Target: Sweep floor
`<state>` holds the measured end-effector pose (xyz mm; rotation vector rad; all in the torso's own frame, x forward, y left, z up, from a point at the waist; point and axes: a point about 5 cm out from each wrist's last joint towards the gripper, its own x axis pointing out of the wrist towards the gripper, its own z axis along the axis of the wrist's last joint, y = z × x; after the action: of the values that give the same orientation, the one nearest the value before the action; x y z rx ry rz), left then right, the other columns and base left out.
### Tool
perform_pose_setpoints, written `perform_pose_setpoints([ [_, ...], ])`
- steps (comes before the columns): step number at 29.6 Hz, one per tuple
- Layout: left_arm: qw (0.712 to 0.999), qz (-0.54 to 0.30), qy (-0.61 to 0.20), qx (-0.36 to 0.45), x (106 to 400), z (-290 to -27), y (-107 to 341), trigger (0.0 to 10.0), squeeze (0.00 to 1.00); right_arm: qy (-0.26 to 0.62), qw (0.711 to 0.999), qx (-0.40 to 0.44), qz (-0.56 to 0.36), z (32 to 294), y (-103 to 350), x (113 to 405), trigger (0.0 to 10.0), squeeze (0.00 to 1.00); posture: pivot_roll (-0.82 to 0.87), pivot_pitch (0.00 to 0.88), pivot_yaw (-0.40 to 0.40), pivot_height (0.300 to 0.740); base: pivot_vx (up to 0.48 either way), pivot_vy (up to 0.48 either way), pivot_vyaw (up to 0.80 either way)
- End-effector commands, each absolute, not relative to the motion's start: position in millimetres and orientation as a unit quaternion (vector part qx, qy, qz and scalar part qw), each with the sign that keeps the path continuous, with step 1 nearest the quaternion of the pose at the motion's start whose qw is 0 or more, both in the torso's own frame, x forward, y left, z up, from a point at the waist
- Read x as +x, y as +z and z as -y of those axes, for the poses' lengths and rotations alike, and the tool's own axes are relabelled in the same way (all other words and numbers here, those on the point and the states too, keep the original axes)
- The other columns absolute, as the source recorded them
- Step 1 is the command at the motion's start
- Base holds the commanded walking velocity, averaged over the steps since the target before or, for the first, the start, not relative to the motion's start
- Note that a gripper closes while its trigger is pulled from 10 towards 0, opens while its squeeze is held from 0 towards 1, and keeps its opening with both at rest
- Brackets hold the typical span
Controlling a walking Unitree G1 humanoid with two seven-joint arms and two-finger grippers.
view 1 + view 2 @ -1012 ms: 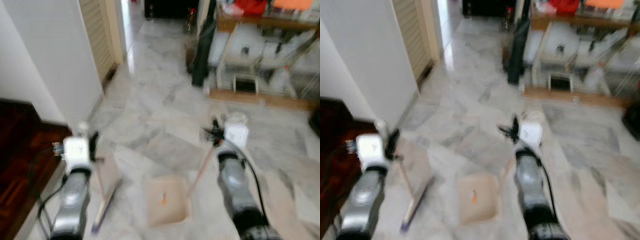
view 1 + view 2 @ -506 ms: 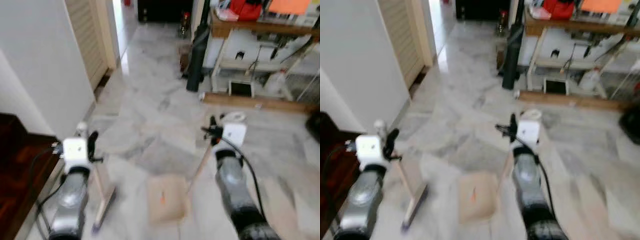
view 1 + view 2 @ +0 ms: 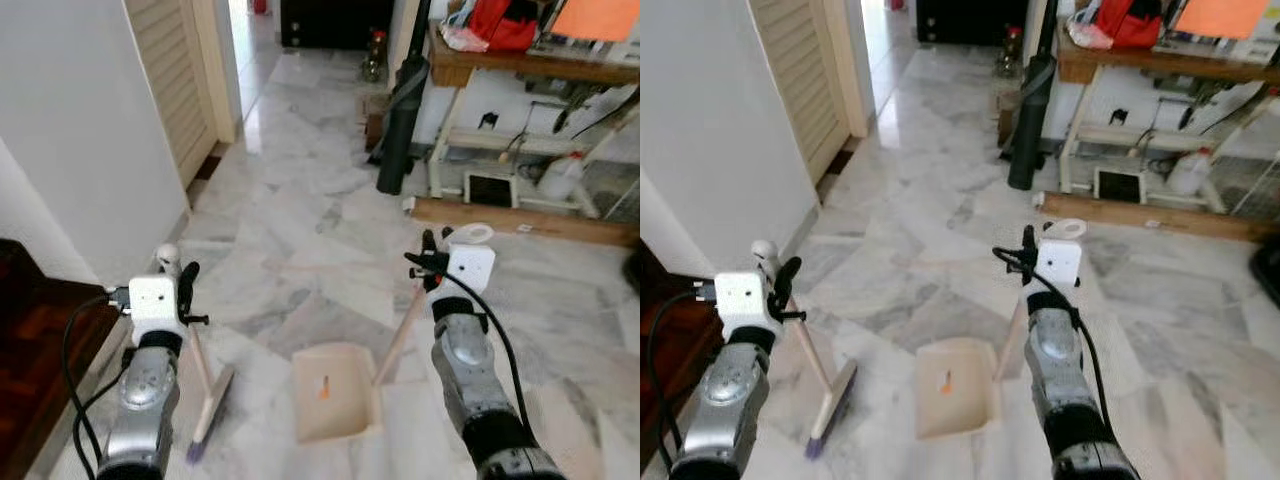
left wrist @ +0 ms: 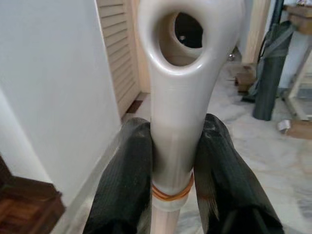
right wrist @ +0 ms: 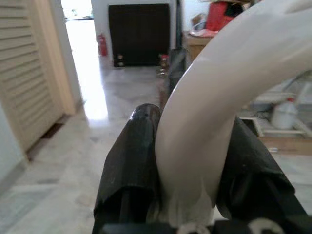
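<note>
Both fingers (image 4: 127,180) pinching broom handle (image 4: 178,117)

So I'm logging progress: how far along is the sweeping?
Tools are in hand: the left gripper clamps the broom, the right gripper clamps the dustpan. An orange sticker is on the pan. The marble floor ahead remains to sweep.

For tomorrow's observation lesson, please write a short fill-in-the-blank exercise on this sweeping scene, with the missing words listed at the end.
1. The left pincer is shut on the handle of the ____.
2. The right pincer grips the long handle of the ____.
3. The dustpan rests on the ____ floor.
4. A small ____ sticker is on the inside of the dustpan.

Missing words: broom; dustpan; marble; orange
</note>
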<state>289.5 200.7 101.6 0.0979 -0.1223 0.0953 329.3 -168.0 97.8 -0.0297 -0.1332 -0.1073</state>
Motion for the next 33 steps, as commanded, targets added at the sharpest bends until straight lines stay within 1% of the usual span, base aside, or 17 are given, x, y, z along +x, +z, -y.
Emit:
perform_pose_setpoints([
  [1, 0.994, 0.083, 0.046, 0.050, 290.2, -201.4, 109.7, 10.0, 0.00, -0.051, 0.995, -0.013, 0.084, 165.0, 107.2, 332.9, 10.0, 0.00, 0.04, 0.015, -0.035, 0.740, 0.000, 0.000, -0.62],
  [23, 0.995, 0.079, 0.046, 0.041, 290.4, -201.9, 109.1, 10.0, 0.00, -0.055, 0.995, -0.012, 0.078, 165.6, 105.3, 332.9, 10.0, 0.00, 0.05, 0.019, -0.034, 0.740, 0.000, 0.000, -0.79],
  [27, 0.995, 0.080, 0.048, 0.042, 290.6, -202.8, 109.7, 10.0, 0.00, -0.057, 0.995, -0.013, 0.078, 166.2, 105.7, 333.0, 10.0, 0.00, 0.05, 0.019, -0.035, 0.740, 0.000, 0.372, -0.79],
  [31, 0.995, 0.082, 0.047, 0.040, 290.3, -202.6, 110.0, 10.0, 0.00, -0.057, 0.995, -0.014, 0.079, 166.4, 105.8, 333.1, 10.0, 0.00, 0.05, 0.019, -0.035, 0.740, 0.000, 0.000, -0.79],
  [33, 0.995, 0.082, 0.048, 0.038, 290.3, -202.7, 110.0, 10.0, 0.00, -0.058, 0.995, -0.013, 0.079, 166.4, 105.9, 333.2, 10.0, 0.00, 0.05, 0.019, -0.035, 0.740, 0.000, 0.341, -0.79],
])
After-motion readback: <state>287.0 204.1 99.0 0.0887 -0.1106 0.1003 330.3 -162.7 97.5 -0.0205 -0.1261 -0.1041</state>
